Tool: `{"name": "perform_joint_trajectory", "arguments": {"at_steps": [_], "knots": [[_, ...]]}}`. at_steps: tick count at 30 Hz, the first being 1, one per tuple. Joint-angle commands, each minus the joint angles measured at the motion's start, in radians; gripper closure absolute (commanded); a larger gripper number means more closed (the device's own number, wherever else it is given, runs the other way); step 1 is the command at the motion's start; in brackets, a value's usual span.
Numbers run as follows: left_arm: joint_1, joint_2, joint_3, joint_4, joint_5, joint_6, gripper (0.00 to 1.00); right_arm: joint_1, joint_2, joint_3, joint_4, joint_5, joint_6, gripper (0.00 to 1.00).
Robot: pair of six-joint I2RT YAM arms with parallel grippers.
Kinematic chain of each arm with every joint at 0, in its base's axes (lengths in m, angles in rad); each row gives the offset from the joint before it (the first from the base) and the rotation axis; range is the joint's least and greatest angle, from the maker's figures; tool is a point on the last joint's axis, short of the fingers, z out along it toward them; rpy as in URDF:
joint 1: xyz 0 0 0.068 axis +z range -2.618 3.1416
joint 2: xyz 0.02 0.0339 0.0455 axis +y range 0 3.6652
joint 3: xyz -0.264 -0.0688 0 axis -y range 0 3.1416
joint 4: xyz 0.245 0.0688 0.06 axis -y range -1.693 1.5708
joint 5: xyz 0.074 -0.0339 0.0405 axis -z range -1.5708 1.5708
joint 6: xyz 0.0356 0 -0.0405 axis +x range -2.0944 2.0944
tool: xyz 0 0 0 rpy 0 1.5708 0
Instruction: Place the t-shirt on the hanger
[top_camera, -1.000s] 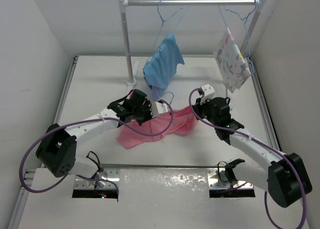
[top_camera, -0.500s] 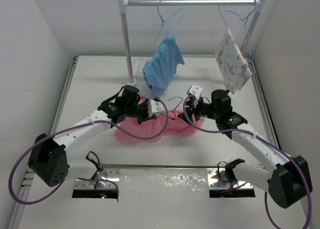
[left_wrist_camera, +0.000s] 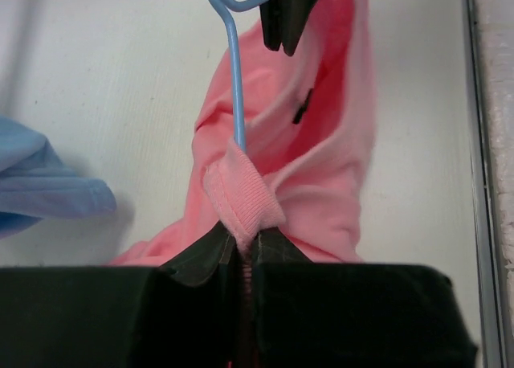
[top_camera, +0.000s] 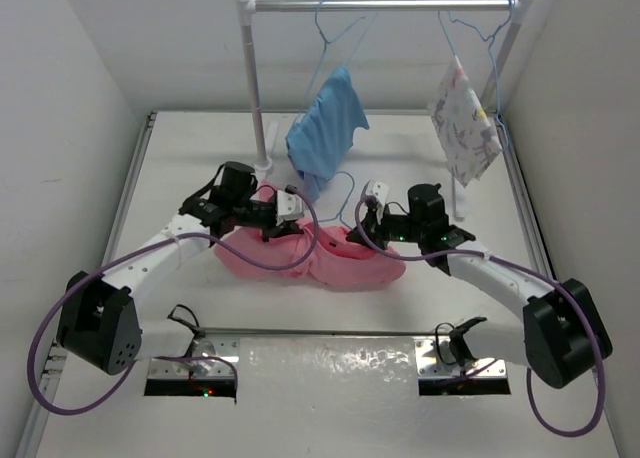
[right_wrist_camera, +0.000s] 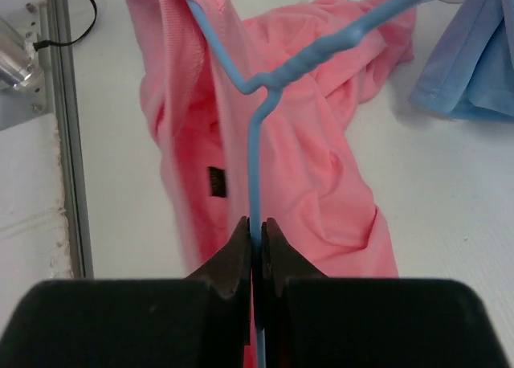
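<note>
Against the view of a second before, both arms are seen to have been swung leftward, and the t-shirt (top_camera: 355, 268) is now spread wider and lower across the tabletop (top_camera: 190, 168) instead of being bunched between them. This is judged to mean that the neck opening is being pulled along the wire, so the threading step is under way but not finished. The left claw (left_wrist_camera: 242, 243) is pressed together on the ribbed neckband, which is folded into a small loop just above the fingertips. The hanger (right_wrist_camera: 255, 167) is pinched on one sloping arm by the right claw (right_wrist_camera: 257, 231), whose jaws are closed tight on the thin wire. In the left wrist view a stretch of that wire is seen running straight from the hanger's neck down to the neckband, where it vanishes under the fold. In the right wrist view one sloping arm is tucked under the pink cloth while the other is left bare. The garment lies directly beneath and between the two claws, near the hanging blue shirt (top_camera: 322, 138).
</note>
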Motion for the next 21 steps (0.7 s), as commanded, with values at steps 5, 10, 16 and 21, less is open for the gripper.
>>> {"name": "perform_joint_trajectory", "arguments": {"at_steps": [5,10,16,21], "knots": [[0.099,-0.018,0.021,-0.093,0.131,0.111,0.88,-0.028,-0.255,-0.076,-0.073,0.122,-0.039,1.0],[0.195,-0.006,0.058,-0.151,0.174,0.15,0.71,-0.025,-0.436,-0.069,-0.211,0.221,-0.061,1.0],[0.212,0.003,0.054,-0.119,0.126,0.131,0.78,-0.02,-0.461,0.017,-0.346,0.255,-0.052,1.0],[0.228,0.008,0.029,-0.096,0.088,0.145,0.86,-0.02,-0.524,0.069,-0.444,0.294,-0.065,1.0]]}}
